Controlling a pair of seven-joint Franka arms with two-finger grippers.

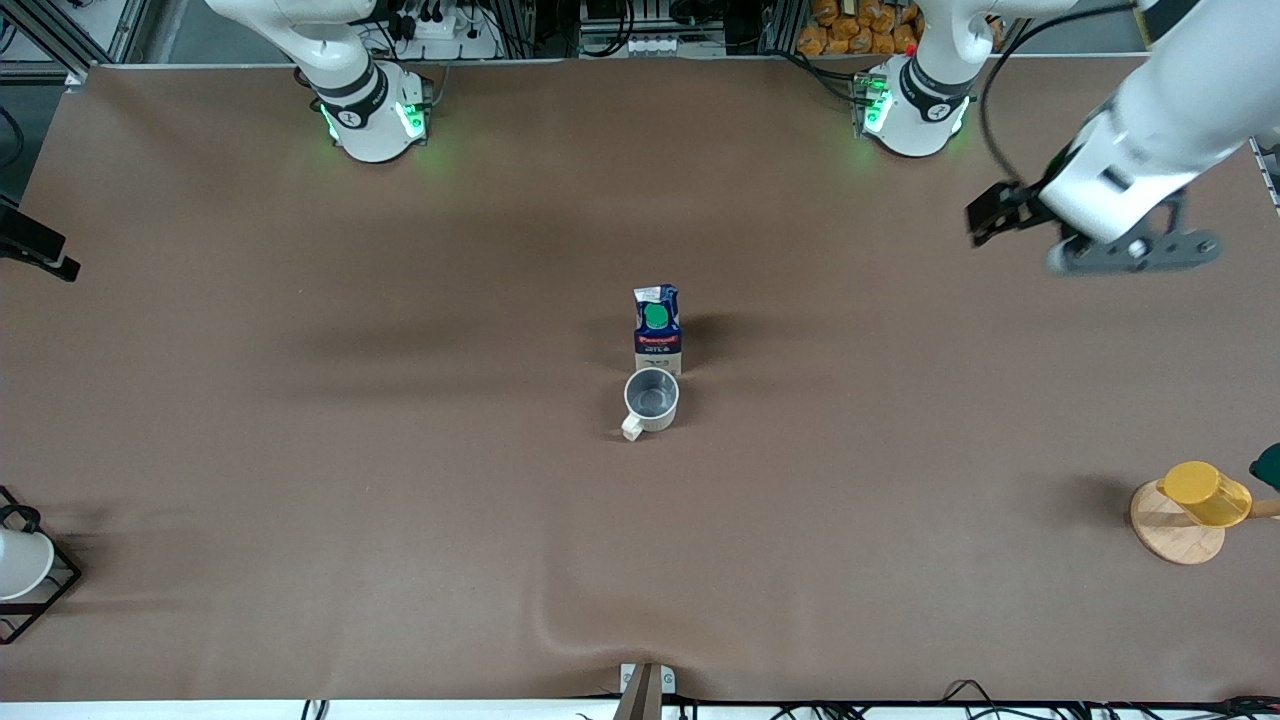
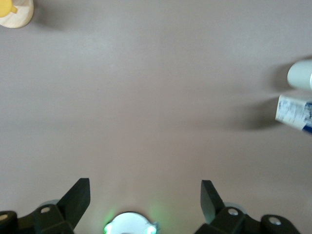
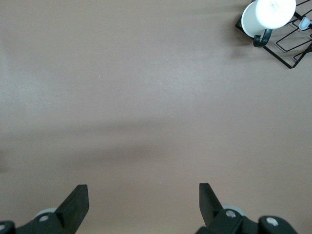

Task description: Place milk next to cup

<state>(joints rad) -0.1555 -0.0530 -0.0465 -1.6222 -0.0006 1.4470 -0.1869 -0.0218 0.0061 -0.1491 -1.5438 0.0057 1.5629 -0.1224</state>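
The milk (image 1: 657, 330), a dark blue carton with a green cap and a red label, stands upright at the table's middle. The cup (image 1: 652, 400), off-white with a grey inside and a loop handle, stands right beside it, nearer to the front camera. My left gripper (image 1: 992, 214) is open and empty, up over bare table toward the left arm's end, well apart from both. In the left wrist view (image 2: 145, 195) the milk (image 2: 295, 111) and the cup (image 2: 301, 74) show at the edge. My right gripper (image 3: 143, 197) is open and empty over bare table; it is partly cut off at the left edge of the front view.
A yellow cup (image 1: 1205, 492) hangs on a wooden mug stand toward the left arm's end, near the front camera. A white cup (image 1: 18, 562) sits in a black wire rack (image 1: 45, 595) at the right arm's end; it also shows in the right wrist view (image 3: 267, 14).
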